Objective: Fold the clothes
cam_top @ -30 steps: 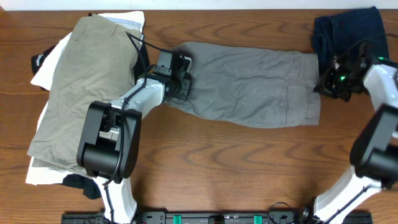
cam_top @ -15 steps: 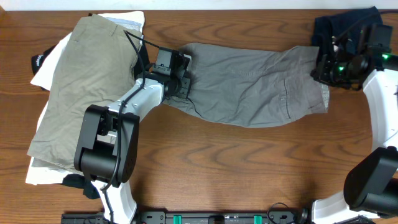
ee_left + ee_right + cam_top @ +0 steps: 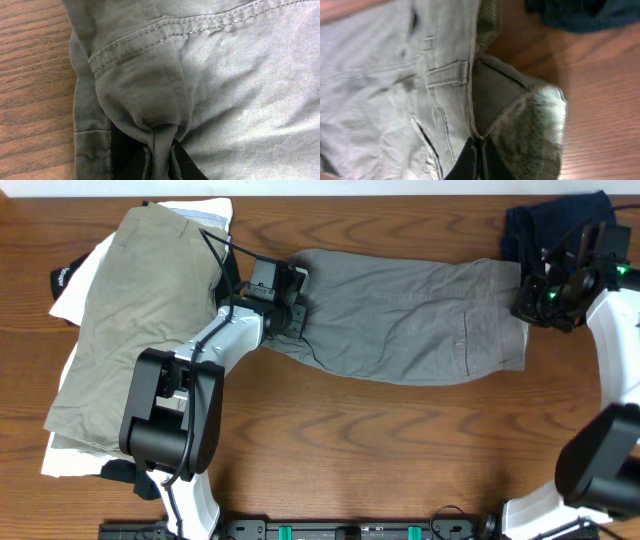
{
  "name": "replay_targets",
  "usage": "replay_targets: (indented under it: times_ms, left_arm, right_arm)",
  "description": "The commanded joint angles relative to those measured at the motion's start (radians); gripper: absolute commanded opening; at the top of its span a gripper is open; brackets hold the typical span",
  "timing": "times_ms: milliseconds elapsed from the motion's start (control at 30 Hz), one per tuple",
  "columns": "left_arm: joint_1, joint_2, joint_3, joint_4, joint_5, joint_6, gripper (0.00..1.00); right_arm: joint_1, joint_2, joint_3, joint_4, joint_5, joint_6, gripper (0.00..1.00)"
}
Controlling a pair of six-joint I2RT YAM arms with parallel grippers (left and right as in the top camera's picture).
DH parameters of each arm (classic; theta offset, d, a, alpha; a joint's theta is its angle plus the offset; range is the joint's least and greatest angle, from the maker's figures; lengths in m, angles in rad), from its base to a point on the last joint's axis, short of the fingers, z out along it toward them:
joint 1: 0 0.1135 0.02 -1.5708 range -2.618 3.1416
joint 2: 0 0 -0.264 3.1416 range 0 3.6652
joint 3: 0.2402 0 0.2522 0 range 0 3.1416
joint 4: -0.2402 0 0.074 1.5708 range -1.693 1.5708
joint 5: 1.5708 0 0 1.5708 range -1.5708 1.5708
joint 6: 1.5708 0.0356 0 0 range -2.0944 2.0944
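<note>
The grey shorts [image 3: 410, 315] lie stretched across the middle of the table, between both arms. My left gripper [image 3: 290, 305] is shut on a pinch of their left end; the left wrist view shows the grey cloth [image 3: 160, 90] bunched between the fingers [image 3: 160, 160]. My right gripper [image 3: 528, 300] is shut on the waistband at the right end, lifted slightly. In the right wrist view the waistband edge [image 3: 477, 100] runs into the closed fingers [image 3: 479, 160], with the dotted lining [image 3: 530, 125] turned out.
A pile at the left holds khaki-tan shorts [image 3: 140, 310] on top of white [image 3: 75, 290] and black [image 3: 65, 277] garments. A navy garment [image 3: 560, 225] lies at the back right corner, also in the right wrist view [image 3: 585, 15].
My right gripper has lifted the shorts' right end. The left gripper has stayed put.
</note>
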Motion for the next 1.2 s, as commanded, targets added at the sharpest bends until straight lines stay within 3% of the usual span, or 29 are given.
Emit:
replay_targets:
  times_ms: [0,300,333,433,533,600,1167]
  left_arm:
    - [0.003,-0.018,0.004,-0.005,-0.012,-0.009,0.13]
    - [0.003,-0.018,0.004,-0.005,-0.012,-0.008,0.13]
    - [0.003,-0.018,0.004,-0.005,-0.012,-0.008,0.13]
    - [0.003,-0.018,0.004,-0.005,-0.012,-0.008,0.13]
    - [0.003,-0.018,0.004,-0.005,-0.012,-0.008,0.13]
    - [0.003,-0.018,0.004,-0.004,-0.012,-0.008,0.13]
    - [0.003,-0.018,0.004,-0.002,-0.012,-0.009,0.13]
  right_arm:
    - [-0.035,0.08,0.006,-0.003,0.043,-0.005,0.01]
    - [-0.068,0.248,0.006,0.016,0.035,-0.061,0.01]
    - [-0.072,0.249,0.006,0.016,0.027,-0.077,0.05]
    - [-0.087,0.243,0.006,0.018,0.024,-0.096,0.38]
    - [-0.106,0.244,0.006,0.017,0.026,-0.124,0.58]
    - [-0.117,0.245,0.006,0.018,0.041,-0.129,0.66]
    - [-0.076,0.282,0.005,0.072,0.135,-0.163,0.77]
